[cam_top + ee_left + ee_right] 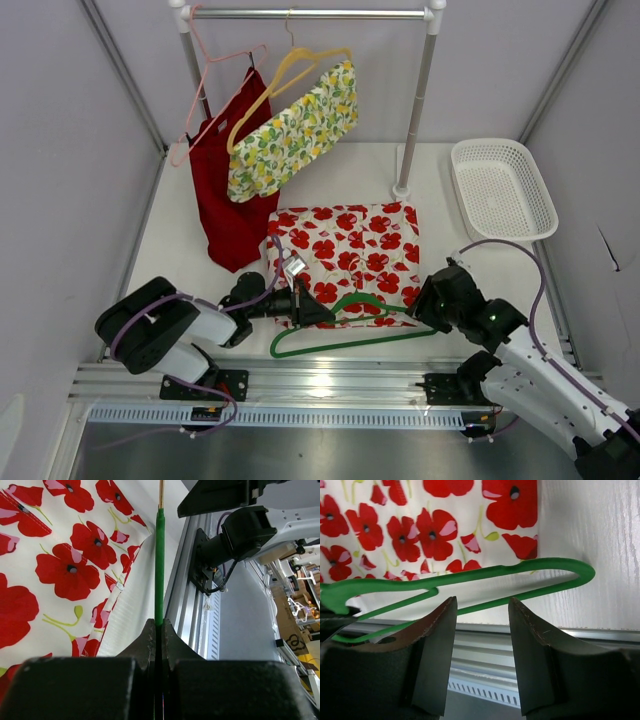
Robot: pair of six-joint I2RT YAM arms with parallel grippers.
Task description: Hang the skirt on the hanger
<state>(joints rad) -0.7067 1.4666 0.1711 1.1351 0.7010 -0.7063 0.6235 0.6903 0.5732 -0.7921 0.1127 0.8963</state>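
Note:
The skirt [345,250], white with red flowers, lies flat mid-table. It also shows in the left wrist view [60,565] and the right wrist view [420,525]. The green hanger [350,340] is held in the air above the skirt's near edge. My left gripper [318,312] is shut on the hanger's green body [159,570], which runs straight out from between the fingertips [159,625]. My right gripper [425,305] is open and empty at the hanger's right end. The hanger's lower bar [470,582] passes just beyond its fingertips [480,607].
A rack at the back [310,14] holds a pink hanger with a plain red garment [228,190] and a yellow hanger with a lemon-print garment [290,135]. A white basket [502,188] stands at the right. An aluminium rail [320,385] runs along the near edge.

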